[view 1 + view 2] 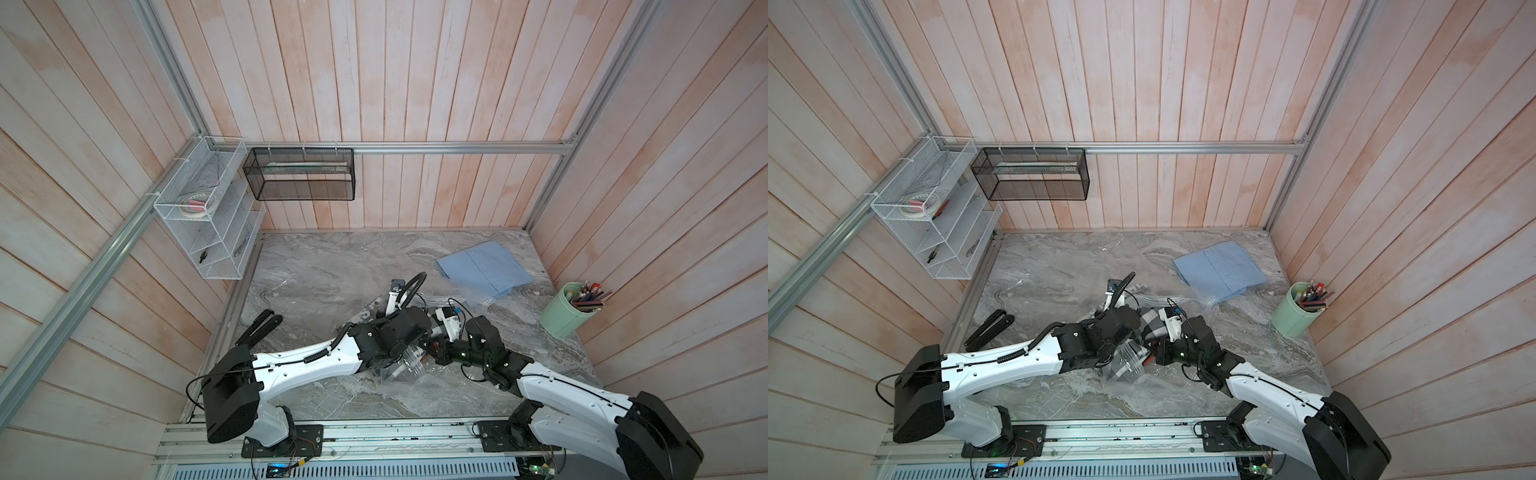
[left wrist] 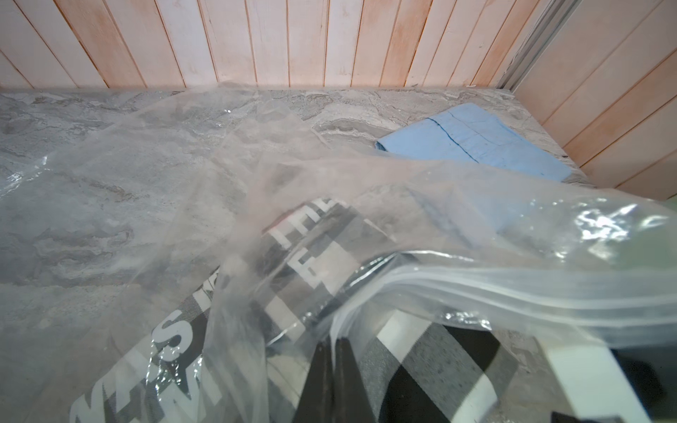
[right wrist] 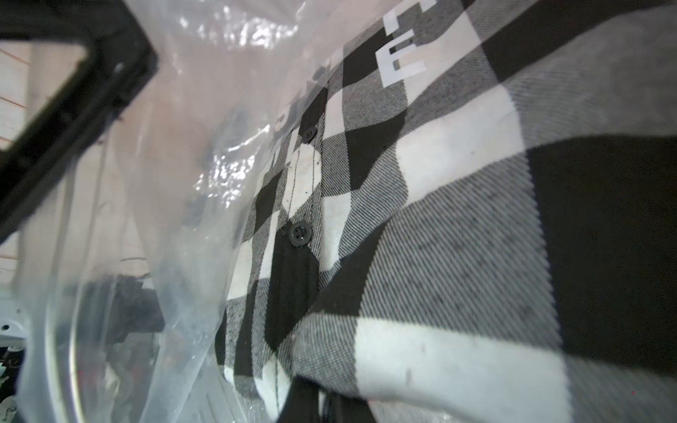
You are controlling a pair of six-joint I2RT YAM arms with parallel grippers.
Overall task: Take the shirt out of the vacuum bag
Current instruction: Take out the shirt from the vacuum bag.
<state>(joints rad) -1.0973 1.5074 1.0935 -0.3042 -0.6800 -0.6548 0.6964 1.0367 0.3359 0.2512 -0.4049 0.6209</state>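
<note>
Two arms meet at mid-table with their wrists close together. Clock bearings are read in a top view: twelve at the back wall, six at the robot's rail.

At nine o'clock, by the table's edge, lies a black folded hinged tool [image 1: 257,328], well apart from the work. Next, the left gripper [image 2: 335,353] points toward twelve. Its jaws are closed, and the thick zip rim of the large clear crinkly plastic vacuum bag [image 2: 146,175] meets them at the tips, so the rim appears pinched there. From that rim the film spreads toward twelve and one o'clock over the grey marbled table [image 1: 316,282].

The black-and-white checked button shirt [image 3: 458,219] lies at centre, partly inside the bag's mouth, with film draped over its lettered part. In a top view a bare fold [image 1: 1149,322] shows between the wrists. Its long axis cannot be told. The right gripper [image 3: 326,403] comes in from four o'clock, jaws closed, apparently on the shirt's fabric, so the right arm is the nearer.

Judgement: the mouth appears to open toward the right arm. The draw should therefore run toward four or five o'clock while the left holds the rim. Hindrances are the crowded wrists and the clinging film.

A folded light-blue cloth [image 1: 484,268] at one o'clock lies just beside the bag's far film. A pale green cup of pens [image 1: 567,309] at three o'clock is well apart.
</note>
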